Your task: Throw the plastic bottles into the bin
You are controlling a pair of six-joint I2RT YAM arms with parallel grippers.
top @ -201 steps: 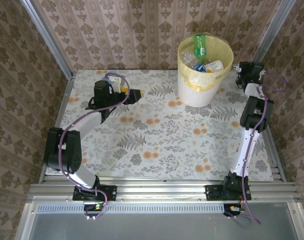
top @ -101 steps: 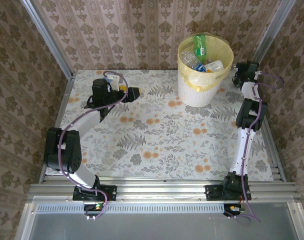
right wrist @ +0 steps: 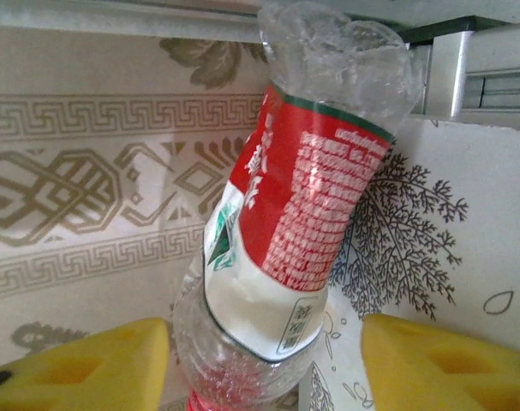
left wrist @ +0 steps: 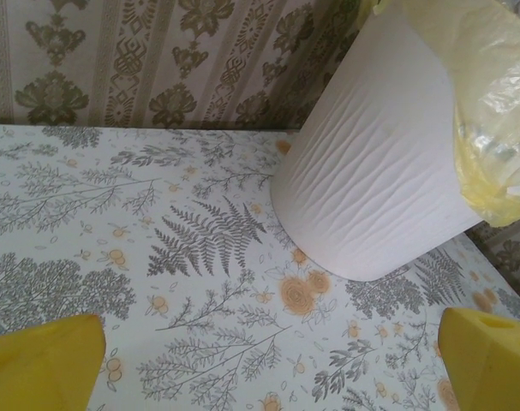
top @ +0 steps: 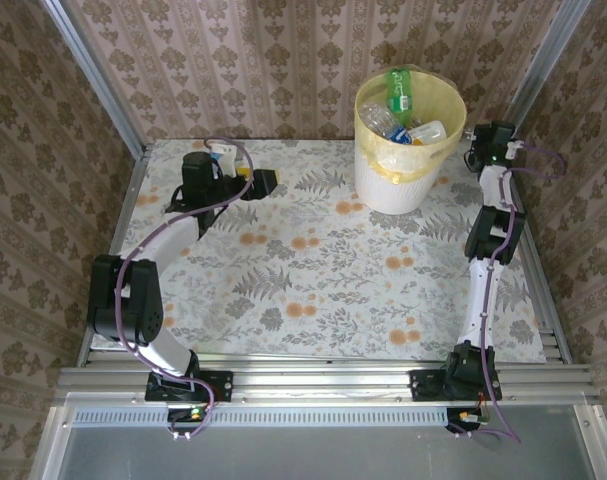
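Note:
A clear plastic bottle (right wrist: 302, 197) with a red and white label lies between the yellow fingers of my right gripper (right wrist: 264, 360). The left finger is nearly against it, and a gap shows on the right side, so the jaws stand open around it. In the top view this gripper (top: 488, 142) sits at the far right, beside the bin (top: 403, 175). The bin is a white bucket with a yellow liner (left wrist: 491, 103) and holds a green bottle (top: 399, 88) and clear bottles (top: 383, 120). My left gripper (top: 268, 182) is wide open and empty, with the bin's wall (left wrist: 388, 171) ahead of it.
The floral table cloth (top: 313, 270) covers the table. Wallpapered walls close in at the back and sides, and a metal frame post (right wrist: 452, 68) stands right behind the bottle. The right arm (top: 488, 250) stretches along the table's right edge.
My right gripper's jaws have narrowed around the bottle and its arm has come down a little. The left gripper has drawn slightly back and left, still wide open.

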